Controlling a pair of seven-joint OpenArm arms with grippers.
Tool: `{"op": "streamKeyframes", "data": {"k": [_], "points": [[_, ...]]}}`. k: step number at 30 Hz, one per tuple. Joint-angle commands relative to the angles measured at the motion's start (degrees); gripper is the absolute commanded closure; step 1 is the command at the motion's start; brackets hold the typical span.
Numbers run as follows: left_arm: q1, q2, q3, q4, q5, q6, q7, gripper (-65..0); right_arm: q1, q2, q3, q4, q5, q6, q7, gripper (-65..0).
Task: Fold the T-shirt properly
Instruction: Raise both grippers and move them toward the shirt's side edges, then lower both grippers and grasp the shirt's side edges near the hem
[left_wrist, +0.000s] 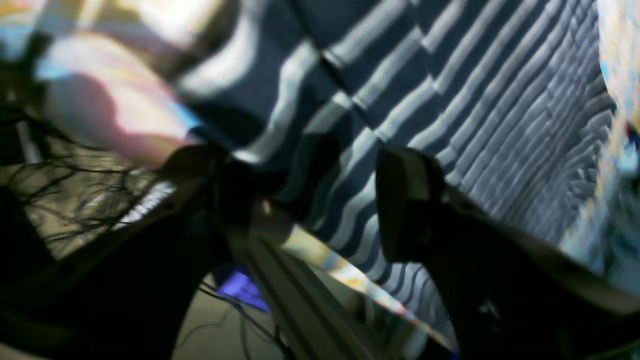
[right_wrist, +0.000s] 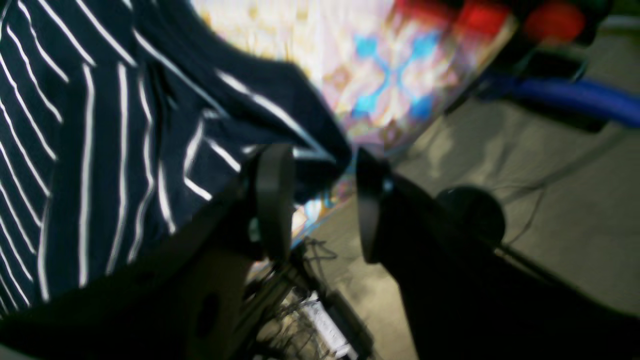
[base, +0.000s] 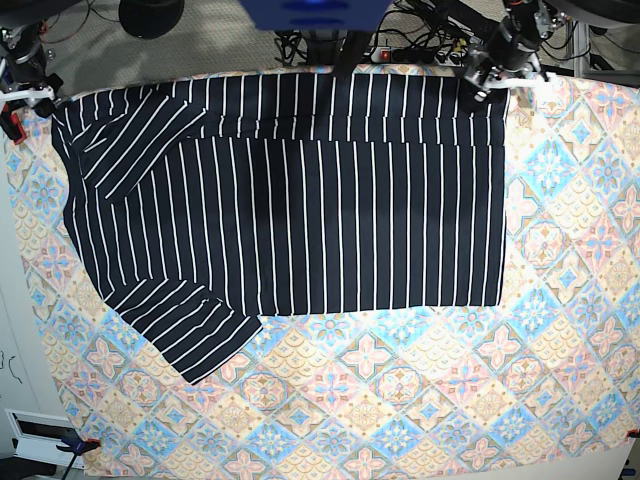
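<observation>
T-shirt (base: 300, 220) flat on tablecloth (base: 560, 300) — left gripper (base: 497, 82), right gripper (right_wrist: 315, 200) both part open.

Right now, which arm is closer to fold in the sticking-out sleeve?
Right, probably. The right gripper sits at the sleeve end of the T-shirt, nearer that sleeve; the left gripper is at the opposite corner.
</observation>
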Motion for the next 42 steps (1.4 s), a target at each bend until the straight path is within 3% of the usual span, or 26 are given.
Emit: {"op": "streamKeyframes", "data": {"k": [1,10,16,19,24,28,35,42], "points": [[1.84,-0.44,-1.14,0.56,0.39,0.16,0.81,-38.5,-0.20,1.17,0.56,1.94,0.97,0.49,1.02,-21.0],[5.70,-0.53,-3.60,6.45,0.30,0.08,3.01,-38.1,-0.29,1.17,0.56,5.89,0.97,0.49,1.02,-21.0],[4.30,-0.53,-3.60,14.54,0.30,0.25,3.09,-38.0,-0.03,1.17,0.21,10.03,0.97,0.49,0.93,-21.0],[2.36,-0.79,-3.69,16.91,0.30,0.34,3.18,-38.0,1.03,1.17,0.12,12.75,0.97,0.49,-1.97,-21.0],[-4.49,-1.67,-3.69,17.18,0.83,0.34,3.36,-38.0,5.95,1.17,0.12,15.21,0.97,0.49,-7.86,-21.0],[-12.14,-3.96,-3.51,16.12,0.83,0.34,7.75,-38.0,10.00,1.26,-0.85,15.83,1.06,0.49,-11.90,-21.0],[-23.48,-8.26,-3.60,9.00,3.29,0.34,9.16,-38.0,15.09,2.85,-9.29,15.39,0.80,0.49,-12.26,-21.0],[-34.12,-9.05,-3.25,-2.52,8.74,0.34,9.42,-38.0,22.48,3.72,-20.45,15.30,-12.83,0.49,-12.26,-21.0]]}}
